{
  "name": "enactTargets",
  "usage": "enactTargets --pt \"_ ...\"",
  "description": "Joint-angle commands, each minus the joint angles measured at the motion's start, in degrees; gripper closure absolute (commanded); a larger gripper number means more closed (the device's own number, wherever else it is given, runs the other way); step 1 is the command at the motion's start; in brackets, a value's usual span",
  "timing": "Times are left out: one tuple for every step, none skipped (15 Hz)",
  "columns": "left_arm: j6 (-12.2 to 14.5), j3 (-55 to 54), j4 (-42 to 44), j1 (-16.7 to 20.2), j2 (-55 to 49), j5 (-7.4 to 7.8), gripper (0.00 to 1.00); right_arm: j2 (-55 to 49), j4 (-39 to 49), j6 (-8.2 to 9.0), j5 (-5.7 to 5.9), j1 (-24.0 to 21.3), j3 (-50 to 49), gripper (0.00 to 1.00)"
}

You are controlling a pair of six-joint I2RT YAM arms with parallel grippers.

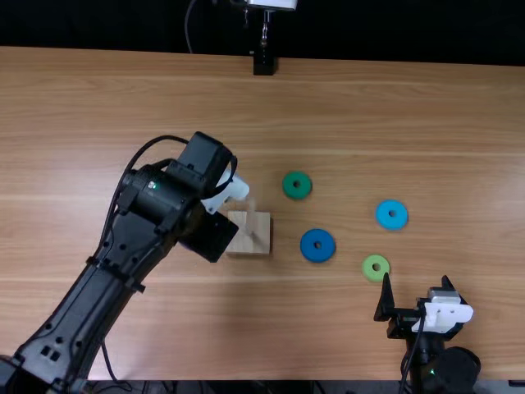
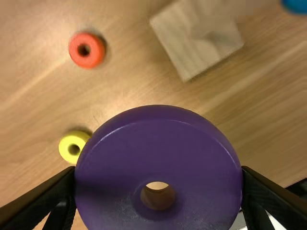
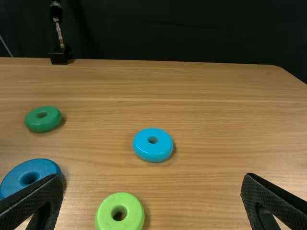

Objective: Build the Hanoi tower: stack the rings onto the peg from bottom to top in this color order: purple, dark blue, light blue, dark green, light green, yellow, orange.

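As your left gripper (image 2: 158, 170) grasps the smooth, rounded purple ring (image 2: 158, 132), you're on the first stack, it looks like; next should be centring its hole over the peg (image 1: 251, 215) on the blocky pale-wood base (image 1: 258, 240), near the top view's centre. Your right gripper (image 1: 416, 277), lower right there, stands spread and empty.

Top view: we see light brown wooden table (image 1: 394, 115), grain running roughly from 9 to 3 o'clock. Beyond far edge, from 11 through 1 o'clock, we get black backdrop (image 1: 394, 33); right wrist view gives us its faint folds. At 12 o'clock, black block (image 1: 263, 66) at table edge, metal stem (image 1: 265, 34) upright from it, pale fixture (image 1: 275, 4) on top. Thin cable (image 1: 188, 31) hangs toward 11 o'clock. We notice soft sheen on wood, dark grey strip (image 1: 349, 388) past near edge, 6 o'clock.
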Motion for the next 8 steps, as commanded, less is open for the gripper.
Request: enactTargets --pt "-1.07 5.25 -1.22 -0.01 2.02 0.37 1.0 -0.73 -3.77 0.08 1.16 -0.39 -3.79 0.0" --pt "-2.75 8.41 -2.91 -0.01 3.07 0.37 1.0 -0.73 -3.77 0.08 1.16 -0.39 -3.79 0.0" --pt "-3.81 10.96 -3.96 -0.01 4.13 0.47 1.0 -0.73 -3.77 0.08 1.16 -0.39 -3.79 0.0" --pt "-4.33 12.54 -3.96 -0.09 5.18 0.58 1.0 -0.73 -3.77 0.08 1.16 -0.39 -3.79 0.0" --pt "-4.44 13.95 -3.96 -0.36 5.97 1.11 1.0 -0.73 -3.88 0.08 1.16 -0.39 -3.79 0.0" --pt "-4.55 15.53 -4.07 -0.8 6.68 2.9 1.0 -0.73 -3.77 0.08 1.16 -0.39 -3.79 0.0" --pt "-5.71 16.5 -3.96 -1.06 7.47 4.27 1.0 -0.73 -3.88 0.08 1.16 -0.39 -3.79 0.0" --pt "-7.29 17.02 -3.96 -1.5 7.91 4.59 1.0 -0.73 -3.88 0.08 1.16 -0.39 -3.79 0.0"
